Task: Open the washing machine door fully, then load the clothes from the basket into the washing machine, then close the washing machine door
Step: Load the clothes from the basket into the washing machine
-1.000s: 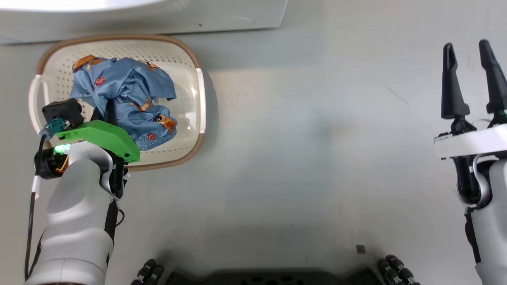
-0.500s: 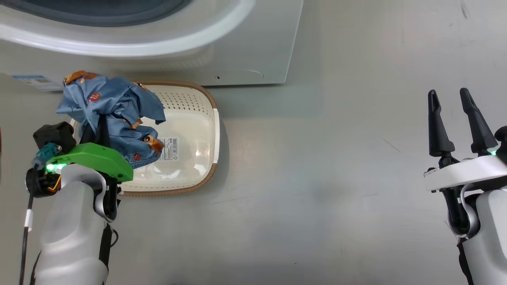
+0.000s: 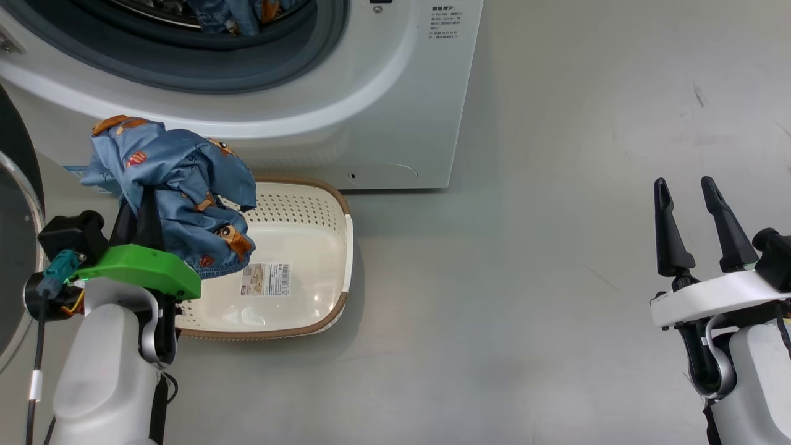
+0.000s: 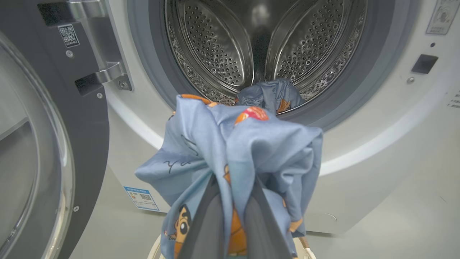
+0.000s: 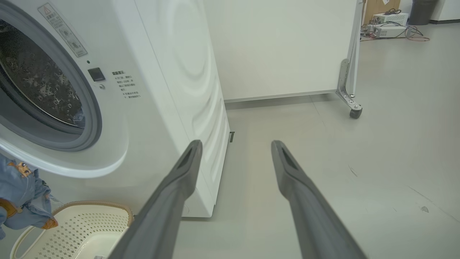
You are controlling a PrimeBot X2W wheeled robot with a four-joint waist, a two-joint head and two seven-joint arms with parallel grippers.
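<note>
— White and big, the washing machine [image 3: 395,93] first: how does it stand?
— Its round mouth is uncovered. The door [image 4: 86,151] hangs swung wide to the left on its hinge, so I'd judge the opening step done.
— And the basket [image 3: 296,204]?
— On the floor just in front of the machine. Its bottom shows bare but for a barcode sticker [image 3: 264,279]; nothing lies in it that I can see.
— So where are the clothes [image 3: 179,179]?
— One blue bundle hangs above the basket's left part, short of the drum's lip. Another blue piece [image 4: 267,95] lies already inside the drum, near its front edge.
— What holds the bundle?
— The left fingers [image 4: 206,230], pressed together on a fold of it. The right fingers [image 3: 666,235] stand spread apart, nothing between them, well off to the right over the floor.
— What remains, then?
— By my reckoning, carrying this bundle into the drum, letting go, and swinging the door shut.
</note>
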